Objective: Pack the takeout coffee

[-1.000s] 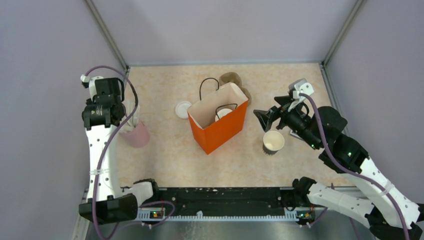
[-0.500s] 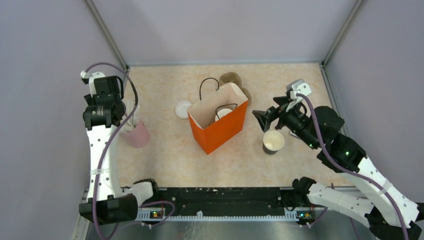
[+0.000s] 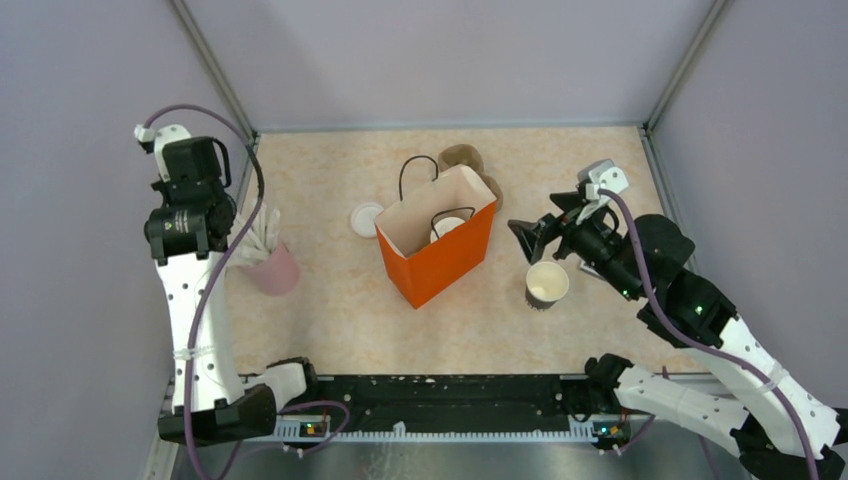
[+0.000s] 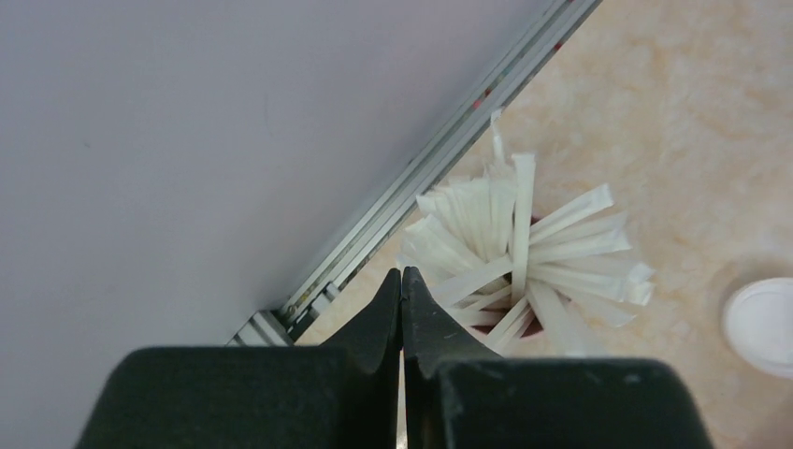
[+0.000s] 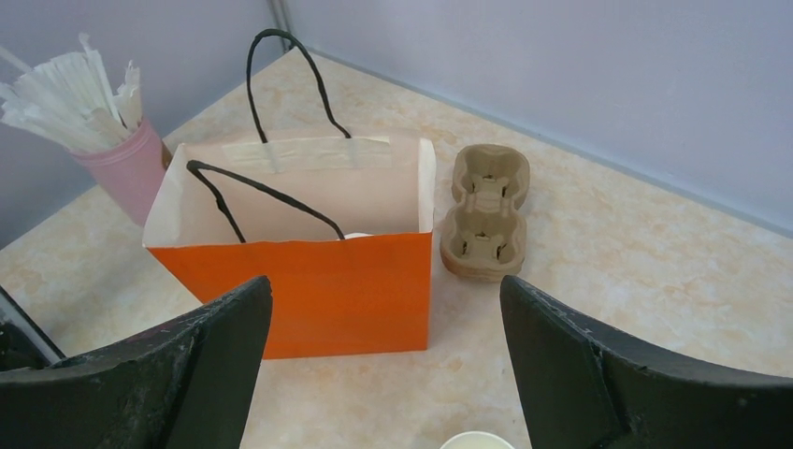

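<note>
The takeout coffee cup (image 3: 547, 283) stands open and lidless right of the orange paper bag (image 3: 440, 250); only its rim (image 5: 477, 440) shows in the right wrist view. My right gripper (image 3: 540, 228) hovers high above the cup, open, nothing between its jaws. A round white lid (image 3: 367, 218) lies flat left of the bag and shows as the lid (image 4: 762, 323) in the left wrist view. Another white-lidded cup (image 3: 448, 227) sits inside the bag. My left gripper (image 4: 402, 273) is shut on nothing, raised near the left wall beside the straws (image 4: 524, 243).
A pink cup (image 3: 275, 270) full of paper-wrapped straws stands by the left wall. A brown pulp two-cup tray (image 3: 465, 160) lies behind the bag, also seen as the tray (image 5: 486, 210). The bag's black handles stick up. Metal rails edge the table.
My left arm has drawn back up and left from the straw cup, and its jaws have closed empty. The straws fan out wider. The right arm has barely moved.
</note>
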Controlling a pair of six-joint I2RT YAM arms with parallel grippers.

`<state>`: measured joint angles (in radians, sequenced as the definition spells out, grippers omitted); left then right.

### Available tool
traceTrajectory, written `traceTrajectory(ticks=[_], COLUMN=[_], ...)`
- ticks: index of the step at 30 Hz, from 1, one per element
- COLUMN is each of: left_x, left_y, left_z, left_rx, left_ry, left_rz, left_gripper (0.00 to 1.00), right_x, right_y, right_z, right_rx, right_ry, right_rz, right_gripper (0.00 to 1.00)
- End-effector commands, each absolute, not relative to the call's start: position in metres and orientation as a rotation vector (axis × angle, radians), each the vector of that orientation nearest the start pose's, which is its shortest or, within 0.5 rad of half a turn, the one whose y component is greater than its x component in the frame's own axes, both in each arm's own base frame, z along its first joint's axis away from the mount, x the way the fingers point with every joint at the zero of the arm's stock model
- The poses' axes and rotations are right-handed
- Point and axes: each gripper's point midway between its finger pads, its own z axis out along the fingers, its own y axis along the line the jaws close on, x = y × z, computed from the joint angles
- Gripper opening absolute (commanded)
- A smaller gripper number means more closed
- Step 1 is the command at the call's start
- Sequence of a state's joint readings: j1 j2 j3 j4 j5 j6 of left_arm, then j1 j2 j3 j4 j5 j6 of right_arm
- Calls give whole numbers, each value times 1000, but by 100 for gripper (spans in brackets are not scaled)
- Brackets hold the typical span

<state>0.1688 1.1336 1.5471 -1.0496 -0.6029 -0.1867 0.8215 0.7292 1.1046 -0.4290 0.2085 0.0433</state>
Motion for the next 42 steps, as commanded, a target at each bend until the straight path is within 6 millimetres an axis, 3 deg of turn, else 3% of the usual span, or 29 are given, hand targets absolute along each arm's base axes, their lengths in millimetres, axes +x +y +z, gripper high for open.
traceTrajectory(ticks=[1, 7, 11, 15, 18, 22, 25, 28, 30, 35, 42], left_x=[238, 207, 189, 184, 189, 198, 202, 209, 213, 235, 262], left_y=[129, 116, 96, 72, 42, -24, -56, -84, -95, -94, -95], left_z=[391, 421, 430, 459, 483, 526, 548, 548, 538, 512, 449], left_rx=[-677, -643, -606, -570, -497, -210, -79, 13, 31, -13, -134], left_ry=[1939, 1936, 1949, 1849, 1769, 1604, 1500, 1482, 1483, 1477, 1534], left_rz=[570, 523, 410, 233, 27, -333, -519, -723, -830, -893, -1027], left_gripper=[0, 0, 0, 0, 0, 1, 0, 0, 0, 0, 0], right_x=[215, 222, 225, 230, 233, 238, 239, 237, 236, 234, 231], right_y=[178, 179, 179, 184, 186, 183, 182, 180, 178, 173, 167], right_z=[396, 402, 413, 420, 427, 436, 440, 444, 446, 446, 440], right_rx=[-466, -508, -489, -458, -445, -416, -382, -371, -369, -371, -367], right_ry=[1519, 1512, 1494, 1498, 1493, 1495, 1504, 1498, 1493, 1489, 1491], right_rz=[498, 437, 434, 452, 459, 435, 446, 449, 448, 431, 420], right_gripper=[89, 89, 89, 89, 89, 89, 89, 89, 89, 89, 89])
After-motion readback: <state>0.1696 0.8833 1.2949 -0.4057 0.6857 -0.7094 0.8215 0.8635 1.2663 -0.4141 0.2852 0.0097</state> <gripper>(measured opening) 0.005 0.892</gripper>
